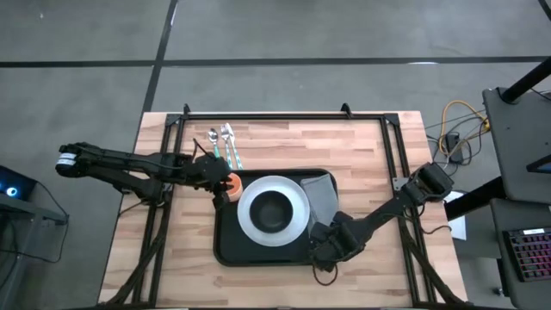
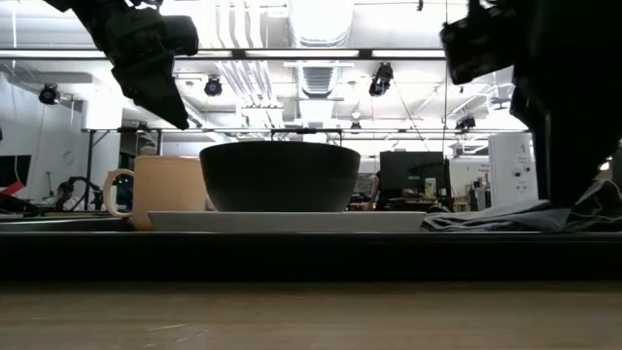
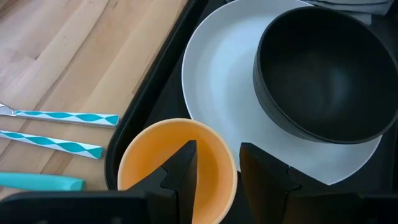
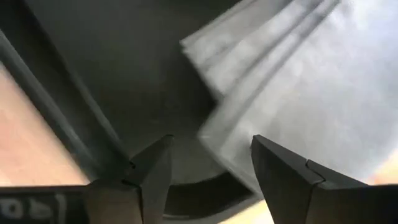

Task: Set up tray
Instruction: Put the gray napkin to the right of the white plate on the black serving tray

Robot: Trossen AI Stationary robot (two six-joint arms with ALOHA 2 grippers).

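The black tray [image 1: 225, 245] lies mid-table. It holds a white plate [image 1: 247, 222] with a black bowl [image 1: 271, 209] on it, an orange cup [image 1: 232, 182] in its far left corner, and a grey napkin [image 1: 323, 191] to the right of the plate. My left gripper [image 3: 217, 165] is open just above the cup [image 3: 149, 155]. One finger is over its hollow and the other is outside its rim. In the low view it [image 2: 180, 117] hangs clear of the cup [image 2: 165, 190]. My right gripper [image 4: 211, 162] is open low over the napkin's near edge [image 4: 249, 143] and the tray floor [image 4: 93, 68].
A knife and fork with teal patterned handles [image 1: 222, 145] lie on the wood beyond the tray's far left corner. A third, plain teal handle [image 3: 37, 180] lies beside them. Black frame rails [image 1: 284, 115] border the table. Bare wood lies left and right of the tray.
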